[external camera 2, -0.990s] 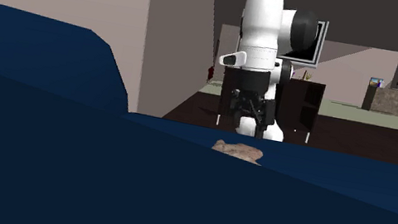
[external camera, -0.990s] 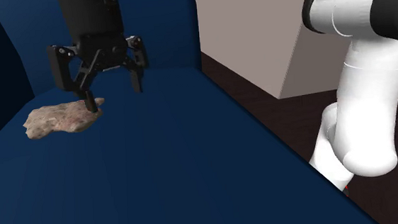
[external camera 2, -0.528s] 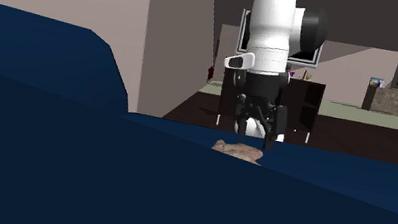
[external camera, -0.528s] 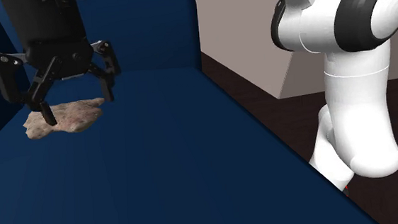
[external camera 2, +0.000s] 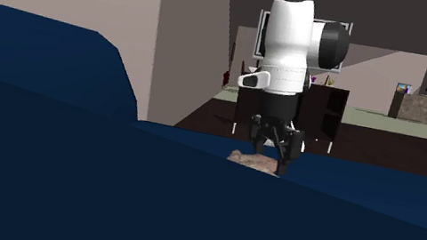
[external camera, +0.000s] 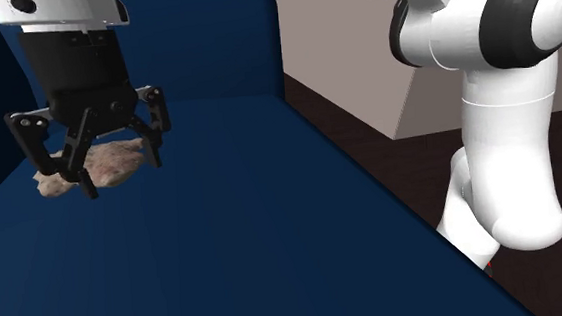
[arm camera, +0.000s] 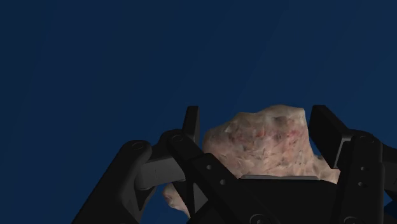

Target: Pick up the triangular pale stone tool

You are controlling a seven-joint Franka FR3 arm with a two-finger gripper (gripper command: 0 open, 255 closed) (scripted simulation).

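Black pincer [external camera: 122,175] lowered over the pale, pink-flecked stone tool [external camera: 114,162], fingers [arm camera: 191,127] spread apart either side of it, contact unclear, stone lying flat on the dark blue sofa seat [external camera: 274,233], far left in the shoulder view.

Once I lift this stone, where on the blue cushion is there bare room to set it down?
Free: the broad blue seat from the stone tool toward the shoulder view's right, up to its edge by the dark floor. Crowded: the spot at the stone, where the open gripper straddles it.
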